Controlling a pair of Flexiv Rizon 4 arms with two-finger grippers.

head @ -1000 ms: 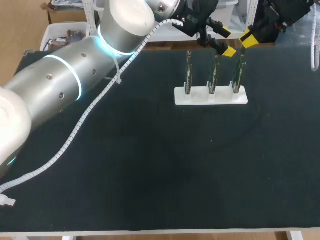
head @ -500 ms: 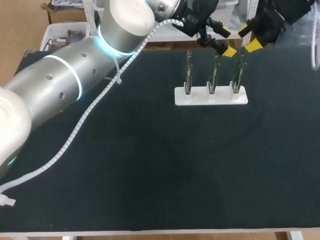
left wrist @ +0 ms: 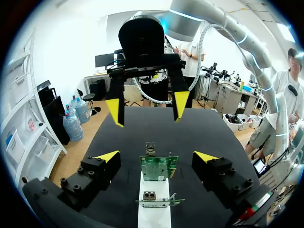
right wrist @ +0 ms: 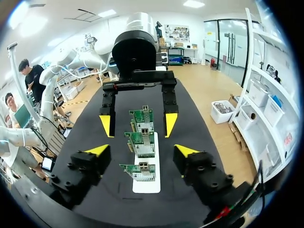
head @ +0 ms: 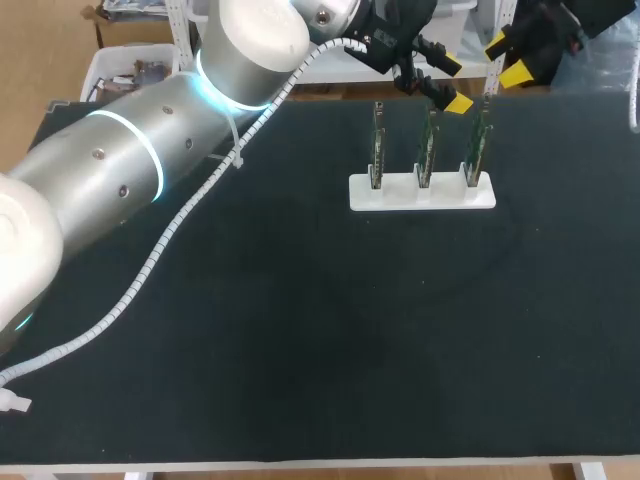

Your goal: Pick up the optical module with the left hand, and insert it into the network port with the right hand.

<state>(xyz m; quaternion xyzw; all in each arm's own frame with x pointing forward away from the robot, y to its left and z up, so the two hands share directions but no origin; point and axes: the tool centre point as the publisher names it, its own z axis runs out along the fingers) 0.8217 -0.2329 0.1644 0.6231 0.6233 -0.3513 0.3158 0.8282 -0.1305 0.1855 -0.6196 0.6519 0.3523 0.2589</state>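
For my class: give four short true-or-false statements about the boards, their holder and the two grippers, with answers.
1. Three green circuit boards stand upright in a white holder. True.
2. The left gripper grips a board. False: its fingers are open and hold nothing.
3. The right gripper is open. True.
4. The holder sits at the table's near edge. False: it sits toward the far edge, close to both grippers.

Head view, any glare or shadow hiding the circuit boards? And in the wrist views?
Head view: no glare or shadow on the circuit boards; only the left arm gleams, around its glowing cyan rings. Left wrist view: boards evenly lit. Right wrist view: likewise, all three plain.
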